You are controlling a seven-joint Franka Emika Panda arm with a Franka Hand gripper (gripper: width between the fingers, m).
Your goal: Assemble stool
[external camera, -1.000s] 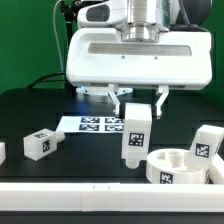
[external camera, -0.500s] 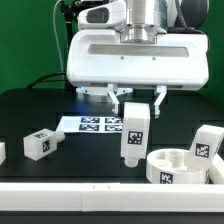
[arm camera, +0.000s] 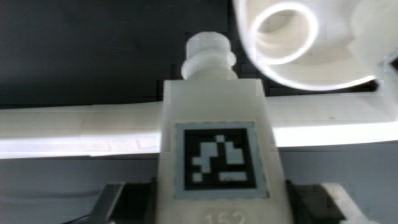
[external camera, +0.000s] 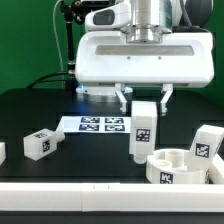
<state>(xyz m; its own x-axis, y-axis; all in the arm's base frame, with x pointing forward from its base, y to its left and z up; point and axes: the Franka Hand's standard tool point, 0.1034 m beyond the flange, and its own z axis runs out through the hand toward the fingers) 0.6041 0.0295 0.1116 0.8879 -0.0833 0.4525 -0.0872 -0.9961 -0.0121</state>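
In the exterior view, the tool (external camera: 143, 99) is seen in the upper middle of the frame, below the arm's broad white housing. Its two fingers are closed on the upper end of a white block leg (external camera: 143, 130), which is held upright with its black-and-white tag facing the camera. The lower end of this held leg hangs close to the black desk (external camera: 40, 110); whether it touches the surface cannot be told. The ring-shaped seat (external camera: 178, 166) lies at the lower right of the frame, just beside the held leg and on the exterior view's right of it. A second leg (external camera: 207, 142) is seen at the right edge, standing in the seat. A third leg (external camera: 40, 143) lies at the lower left, well apart from the tool. The marker board (external camera: 98, 124) lies flat in the middle of the frame, behind the held leg. A white border rail (external camera: 90, 190) runs along the bottom of the frame.

In the wrist view, the held leg fills the middle of the picture, its tag (arm camera: 221, 156) turned to the camera and a rounded peg (arm camera: 210, 52) shown at its far end. The dark fingers (arm camera: 121, 203) are pressed against both of its sides. Beyond the peg, part of the seat is seen on the dark desk, near the peg but apart from it. The border rail is crossed by the leg.
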